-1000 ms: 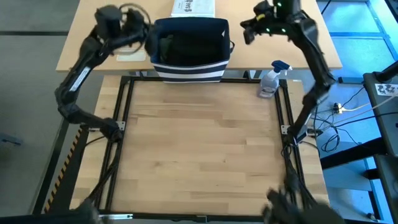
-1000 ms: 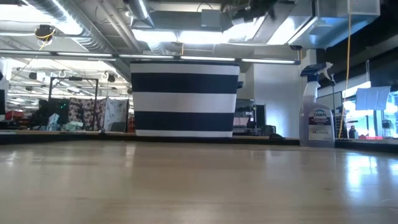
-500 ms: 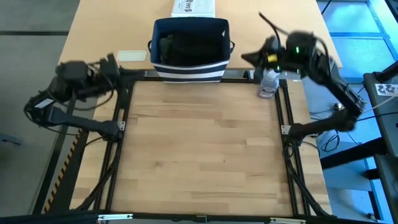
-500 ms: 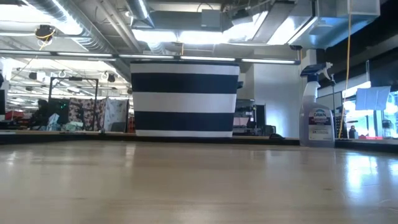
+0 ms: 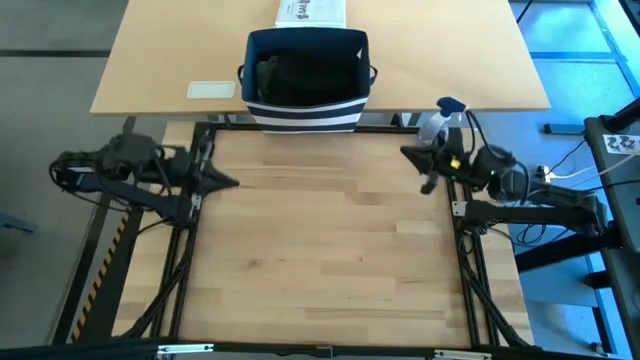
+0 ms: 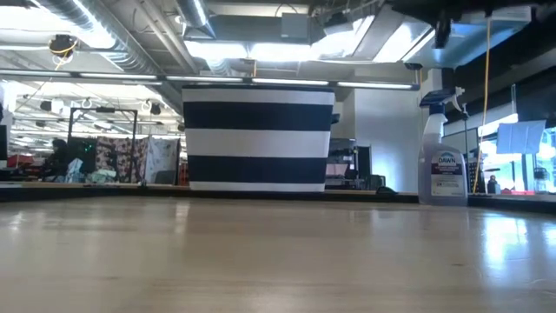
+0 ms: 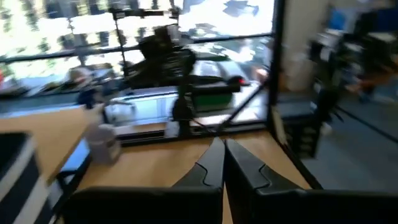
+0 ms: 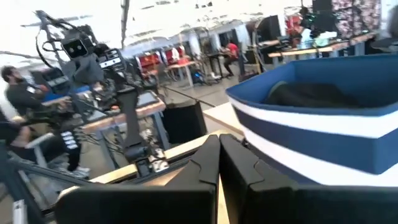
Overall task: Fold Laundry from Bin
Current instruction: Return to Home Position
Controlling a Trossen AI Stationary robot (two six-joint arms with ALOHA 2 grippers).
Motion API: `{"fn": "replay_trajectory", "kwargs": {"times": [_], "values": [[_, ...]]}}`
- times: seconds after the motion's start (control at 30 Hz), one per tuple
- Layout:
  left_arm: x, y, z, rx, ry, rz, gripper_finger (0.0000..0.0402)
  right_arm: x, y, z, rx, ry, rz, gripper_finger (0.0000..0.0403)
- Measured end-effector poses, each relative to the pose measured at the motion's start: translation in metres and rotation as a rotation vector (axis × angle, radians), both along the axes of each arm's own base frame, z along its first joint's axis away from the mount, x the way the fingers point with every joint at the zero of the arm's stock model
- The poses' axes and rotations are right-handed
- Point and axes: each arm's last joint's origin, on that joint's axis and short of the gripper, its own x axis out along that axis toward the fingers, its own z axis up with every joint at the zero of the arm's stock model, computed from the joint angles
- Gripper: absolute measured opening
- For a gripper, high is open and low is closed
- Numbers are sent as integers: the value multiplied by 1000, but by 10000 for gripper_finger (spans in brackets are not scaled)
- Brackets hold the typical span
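Navy bin with laundry (contents hidden from low view), left gripper, right gripper both clenched.

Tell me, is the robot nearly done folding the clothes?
Nearly, it looks like. Done: dark laundry lies inside the bin, which stands on the far table, and no cloth lies on the work table. In hand: nothing; the left gripper and right gripper are shut and empty, raised at the work table's sides. Left: probably only settling the arms to rest.
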Motion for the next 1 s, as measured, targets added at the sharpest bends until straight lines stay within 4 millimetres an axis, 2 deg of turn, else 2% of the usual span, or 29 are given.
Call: {"fn": "replay_trajectory", "kwargs": {"times": [0.17,0.3,0.5,0.63,0.87,1.0], "values": [[7,-9,-19,115,47,-197,0,-7,6,-35,37,-38,13,9],[11,-9,-50,168,112,-198,0,-8,6,-54,67,-11,15,9],[11,-8,-108,153,57,-166,0,-8,6,-56,65,-32,14,9],[7,-8,-139,105,-71,-182,0,-7,6,-65,76,61,17,9],[-4,-7,-174,74,-266,-171,0,-8,6,-84,94,254,24,10],[-7,-6,-191,44,-312,-166,0,-6,6,-84,-28,298,48,10]]}}
